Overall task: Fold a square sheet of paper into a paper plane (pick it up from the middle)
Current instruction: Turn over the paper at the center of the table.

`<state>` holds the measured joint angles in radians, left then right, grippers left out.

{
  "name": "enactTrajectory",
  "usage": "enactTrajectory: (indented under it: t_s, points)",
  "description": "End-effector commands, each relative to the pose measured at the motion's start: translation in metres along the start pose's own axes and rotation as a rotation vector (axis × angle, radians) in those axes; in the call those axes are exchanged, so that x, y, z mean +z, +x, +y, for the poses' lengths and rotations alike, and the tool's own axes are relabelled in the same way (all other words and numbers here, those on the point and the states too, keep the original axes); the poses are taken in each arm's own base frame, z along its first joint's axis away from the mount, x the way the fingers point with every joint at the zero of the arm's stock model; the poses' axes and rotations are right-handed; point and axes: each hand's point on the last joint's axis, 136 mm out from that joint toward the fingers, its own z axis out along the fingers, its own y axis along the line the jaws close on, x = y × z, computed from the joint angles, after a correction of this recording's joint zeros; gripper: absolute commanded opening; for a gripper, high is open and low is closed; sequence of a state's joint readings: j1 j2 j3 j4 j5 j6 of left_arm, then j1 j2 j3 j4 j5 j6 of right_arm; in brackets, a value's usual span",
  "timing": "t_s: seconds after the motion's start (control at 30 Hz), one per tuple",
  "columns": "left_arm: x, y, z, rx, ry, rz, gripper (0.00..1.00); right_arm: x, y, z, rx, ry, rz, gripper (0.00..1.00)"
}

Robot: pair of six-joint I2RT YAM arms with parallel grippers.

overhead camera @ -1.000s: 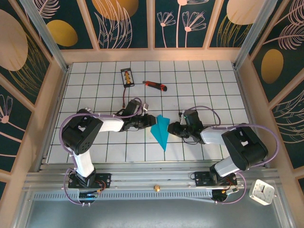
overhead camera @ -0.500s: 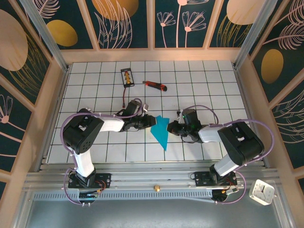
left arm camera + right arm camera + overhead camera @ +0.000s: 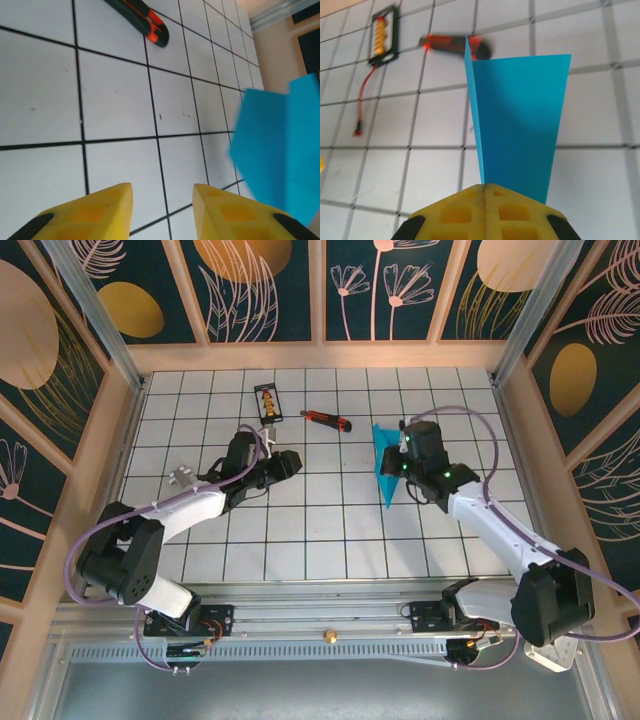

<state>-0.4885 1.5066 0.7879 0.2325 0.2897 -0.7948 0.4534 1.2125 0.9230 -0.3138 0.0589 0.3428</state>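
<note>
the right gripper [image 3: 485, 192] pinches the paper plane [image 3: 517, 125] at one spot near its middle alone, so the thin paper could slip or buckle, while the left gripper [image 3: 162, 202] hangs spread and empty.

The near and middle tiles of the table [image 3: 330, 540] lie free for passing, while at the far side lie the knife [image 3: 327, 421] and a small black board [image 3: 267, 402], and right of them the raised paper plane [image 3: 384, 468] blocks the way.
</note>
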Motion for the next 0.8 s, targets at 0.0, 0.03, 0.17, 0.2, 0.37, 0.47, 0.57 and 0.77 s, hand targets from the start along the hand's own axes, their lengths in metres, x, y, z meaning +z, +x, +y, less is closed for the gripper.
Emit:
enactTrajectory:
  t_s: [0.0,0.03,0.17,0.2,0.37,0.47,0.57,0.77]
  points:
    - [-0.007,-0.004,0.019,0.027,-0.092,-0.019,0.38,-0.029,0.004,-0.048,-0.190,0.345,0.067,0.00]
    - [-0.009,-0.006,0.022,0.023,-0.100,-0.028,0.38,-0.031,0.003,-0.048,-0.220,0.391,0.073,0.00]
    - [-0.012,-0.011,0.037,-0.004,-0.136,-0.048,0.39,-0.017,0.027,-0.029,-0.317,0.489,0.118,0.00]
    - [-0.013,-0.012,0.040,-0.008,-0.143,-0.050,0.39,-0.012,0.035,-0.025,-0.325,0.501,0.136,0.00]
    - [-0.019,-0.016,0.053,-0.015,-0.175,-0.080,0.39,0.020,0.085,-0.002,-0.348,0.557,0.212,0.00]
    - [-0.022,-0.018,0.061,-0.024,-0.192,-0.096,0.40,0.043,0.116,0.026,-0.339,0.527,0.257,0.00]
    - [-0.025,-0.021,0.068,-0.042,-0.198,-0.116,0.42,0.067,0.142,0.063,-0.328,0.455,0.298,0.03]
    - [-0.038,-0.025,0.069,-0.056,-0.194,-0.147,0.48,0.110,0.165,0.137,-0.251,0.242,0.351,0.24]
